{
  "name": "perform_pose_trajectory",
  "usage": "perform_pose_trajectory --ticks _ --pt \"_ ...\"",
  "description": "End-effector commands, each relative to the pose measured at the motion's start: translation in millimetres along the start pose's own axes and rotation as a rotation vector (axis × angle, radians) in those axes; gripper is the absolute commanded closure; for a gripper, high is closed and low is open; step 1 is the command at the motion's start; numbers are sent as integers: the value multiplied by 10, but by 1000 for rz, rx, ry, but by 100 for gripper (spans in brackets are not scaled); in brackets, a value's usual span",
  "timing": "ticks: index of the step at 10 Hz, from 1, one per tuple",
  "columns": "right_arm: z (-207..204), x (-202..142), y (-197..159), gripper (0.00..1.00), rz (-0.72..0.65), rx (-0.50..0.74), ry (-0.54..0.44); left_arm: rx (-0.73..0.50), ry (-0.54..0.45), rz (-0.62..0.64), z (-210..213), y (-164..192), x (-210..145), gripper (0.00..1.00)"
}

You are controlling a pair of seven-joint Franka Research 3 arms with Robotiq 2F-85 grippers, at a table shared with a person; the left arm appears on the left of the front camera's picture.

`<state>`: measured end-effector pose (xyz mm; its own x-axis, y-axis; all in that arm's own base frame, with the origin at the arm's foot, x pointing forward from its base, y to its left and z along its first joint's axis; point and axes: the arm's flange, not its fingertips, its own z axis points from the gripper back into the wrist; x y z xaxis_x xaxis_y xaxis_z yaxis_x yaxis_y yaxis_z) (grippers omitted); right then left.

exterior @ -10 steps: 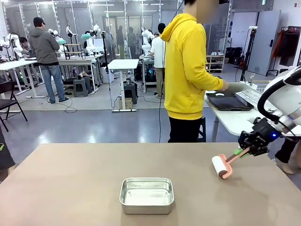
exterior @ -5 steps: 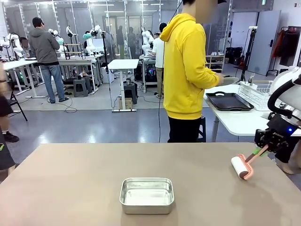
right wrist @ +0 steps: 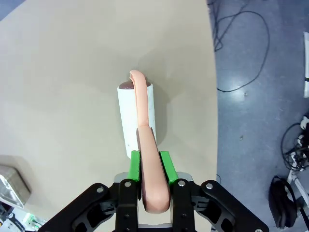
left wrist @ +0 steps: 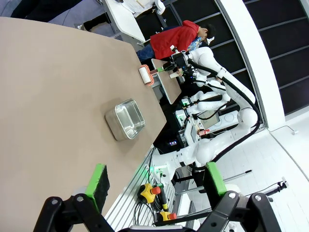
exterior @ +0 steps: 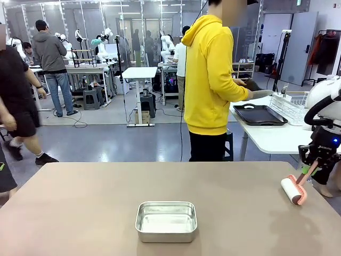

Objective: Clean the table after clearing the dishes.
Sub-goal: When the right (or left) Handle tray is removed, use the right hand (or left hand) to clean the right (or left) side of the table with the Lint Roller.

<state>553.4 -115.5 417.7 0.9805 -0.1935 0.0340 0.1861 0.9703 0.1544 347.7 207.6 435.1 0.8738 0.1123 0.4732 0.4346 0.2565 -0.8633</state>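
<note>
The brownish table [exterior: 80, 202] spreads across the front view. Above its right part a lint roller [exterior: 292, 190] with a white roll and a pink handle is held in the air. My right gripper [exterior: 313, 166] is shut on that handle and hangs over the table's right edge. In the right wrist view the green pads of the right gripper [right wrist: 150, 166] clamp the pink handle, and the lint roller [right wrist: 136, 116] is held above the table [right wrist: 58, 72]. My left gripper [left wrist: 157, 180] is open and holds nothing, high above the table [left wrist: 48, 96]. The dishes are out of view.
A small steel pan [exterior: 166, 221] sits at the near middle of the table. A person in a yellow hoodie [exterior: 210, 74] stands at the far side, turned to a white side table with a dark tray [exterior: 261, 115] and a wire rack [exterior: 290, 105]. Cables lie on the floor [right wrist: 260, 72] past the right edge.
My right gripper has carried the roller to the right above the table, close to its right edge. The pan has not moved. The left gripper stays open.
</note>
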Motion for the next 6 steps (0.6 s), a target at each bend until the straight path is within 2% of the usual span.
perform_pose_trajectory --ticks 1,6 --pt "-407 -168 -86 86 -18 -130 101 4 4 -1 21 -50 -20 0" --pt "-8 -301 175 86 49 -127 55 4 4 -1 21 -50 -20 0"
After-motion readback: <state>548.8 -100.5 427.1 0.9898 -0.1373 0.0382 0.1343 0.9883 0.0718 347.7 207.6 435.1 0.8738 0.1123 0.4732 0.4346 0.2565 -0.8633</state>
